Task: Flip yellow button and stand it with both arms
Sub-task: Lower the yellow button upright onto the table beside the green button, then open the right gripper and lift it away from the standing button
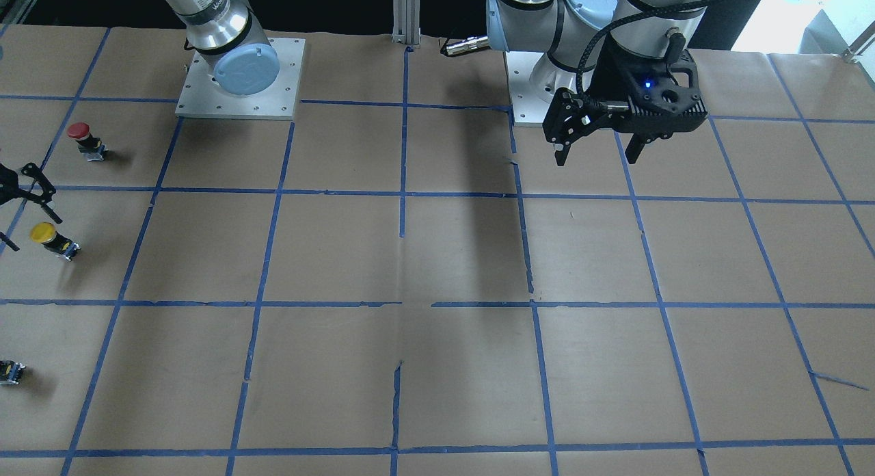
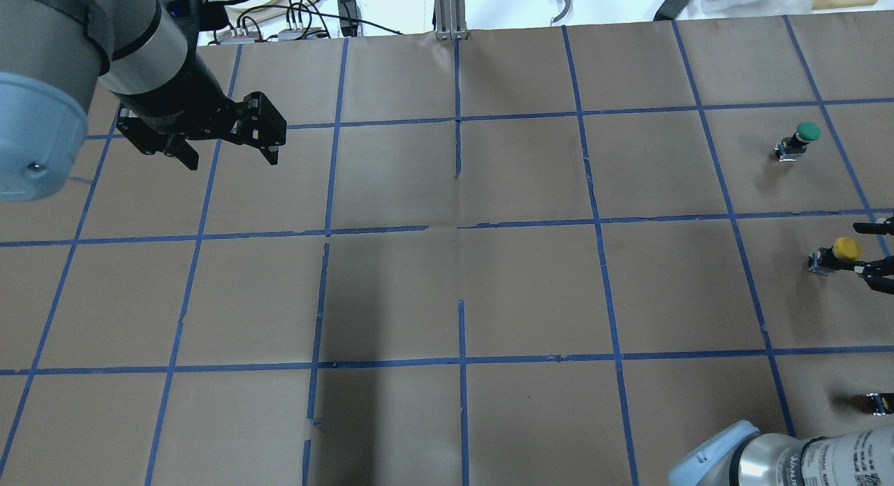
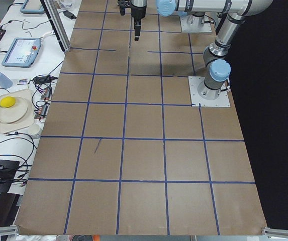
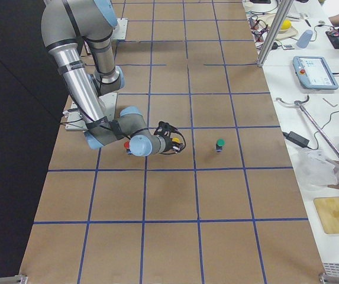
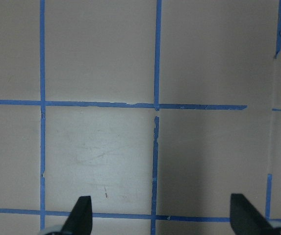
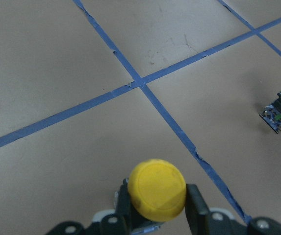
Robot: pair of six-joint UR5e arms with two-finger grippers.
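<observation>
The yellow button (image 2: 838, 253) stands upright on the paper at the table's right end, with its cap toward my right gripper (image 2: 866, 250). It also shows in the front view (image 1: 51, 239) and fills the bottom of the right wrist view (image 6: 157, 190). The right gripper (image 1: 29, 219) is low over the table and open. One finger stands on each side of the cap, and I see no grip on it. My left gripper (image 2: 229, 155) hangs open and empty above the far left of the table (image 1: 598, 153). Its fingertips (image 5: 81, 213) frame bare paper.
A green button (image 2: 800, 138) stands beyond the yellow one. A red button (image 1: 83, 139) lies nearer the right arm's base. The green button's cap is cut off by the front view's edge. A dark part (image 6: 280, 111) is cut off at the right wrist view's edge. Blue tape grids the brown paper.
</observation>
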